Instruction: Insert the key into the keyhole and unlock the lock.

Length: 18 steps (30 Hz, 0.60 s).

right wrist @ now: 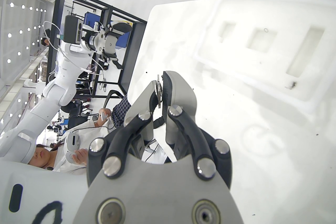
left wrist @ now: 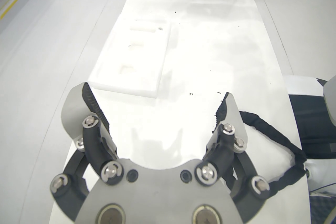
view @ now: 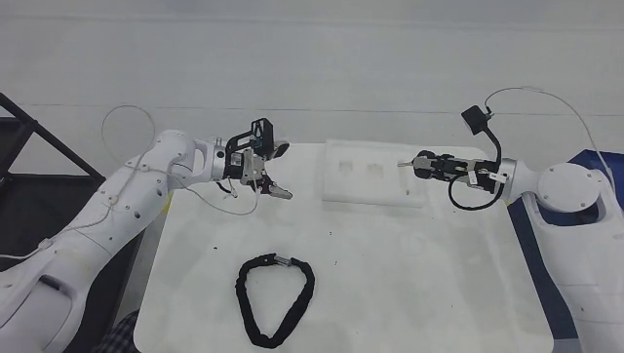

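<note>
The right gripper was pinched shut on a small metal key. The key sat edge-on between the pads with its tip poking out past the fingertips, a hold that seemed meant to leave the blade free for the keyhole. In the top view this gripper hung in the air over the far right part of the white table, just above one end of a white foam tray.

The left gripper was spread wide and held nothing. It hovered over the far left part of the table, tilted down toward the surface. It was probably kept open so it could steady the lock while the key went in.

The black cable lock lay flat in a closed loop on the near part of the table, well apart from both grippers. A short metallic section joined the ends of the loop on its far side. The keyhole itself could not be made out.

The foam tray, with shallow rectangular pockets pressed into it, lay between the two grippers along the far side. It sat partly under the straight path from key to lock but was low, so it looked like little hindrance. The greater difficulty seemed to be the lock itself — lying loose and flat, it would likely shift unless it was held.
</note>
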Available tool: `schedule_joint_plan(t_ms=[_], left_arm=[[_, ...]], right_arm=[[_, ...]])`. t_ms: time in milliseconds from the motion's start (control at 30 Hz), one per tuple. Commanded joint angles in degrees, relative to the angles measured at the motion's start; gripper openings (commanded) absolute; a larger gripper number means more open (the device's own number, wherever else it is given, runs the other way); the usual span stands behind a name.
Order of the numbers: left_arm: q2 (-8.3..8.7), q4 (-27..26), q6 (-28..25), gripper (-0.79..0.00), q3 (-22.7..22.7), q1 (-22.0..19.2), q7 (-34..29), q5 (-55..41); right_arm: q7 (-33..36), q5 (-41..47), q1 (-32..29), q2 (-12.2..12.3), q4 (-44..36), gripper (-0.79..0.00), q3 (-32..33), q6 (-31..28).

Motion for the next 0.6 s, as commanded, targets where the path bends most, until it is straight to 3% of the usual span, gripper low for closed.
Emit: schedule_joint_plan(t_ms=[0,300,567], left_arm=[[1.0,0.0,0.0,0.0,3.7,-1.3,2.4,2.7],[4.61,1.0,0.0,0.0,20.1,-8.2,22.0,14.8],[5.57,1.2,0.0,0.0,20.6,-5.2,31.3,30.3]], right_arm=[[0.0,0.0,0.0,0.0,0.0,-0.785,0.0,0.0],[0.0,0.0,0.0,0.0,0.0,-0.785,0.0,0.0],[0.0,0.0,0.0,0.0,0.0,-0.785,0.0,0.0]])
